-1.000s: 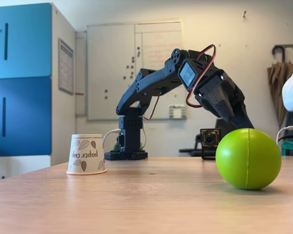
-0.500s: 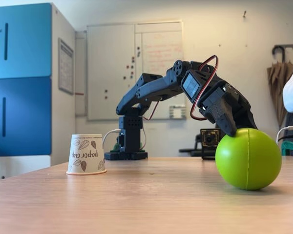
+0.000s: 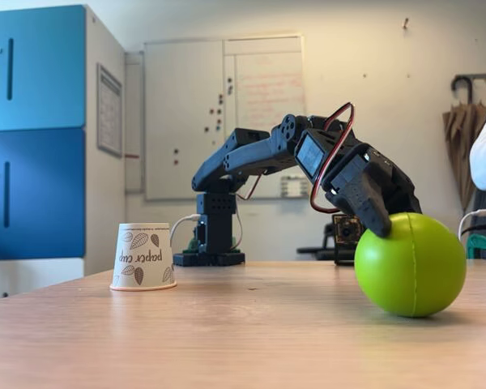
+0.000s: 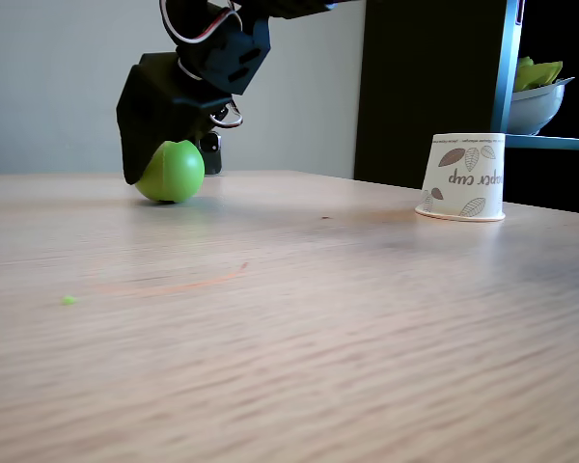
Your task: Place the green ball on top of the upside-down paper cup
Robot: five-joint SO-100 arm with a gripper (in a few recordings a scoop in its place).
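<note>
Cup: upside-down paper cup (image 3: pixel 143 257) stands bare-topped toward the worktop's (image 3: pixel 227 340) left edge.
Change: arm has sunk lower; hand (image 3: pixel 378 212) now presses the green ball (image 3: pixel 411 264), nudging it slightly left.
Hand: over the ball's top; whether its fingers are parted, I cannot tell.
Meaning: grasp likely imminent; lift not begun.
Room: blue cabinet (image 3: pixel 34 130), whiteboard (image 3: pixel 223 113) behind pale wood.
</note>
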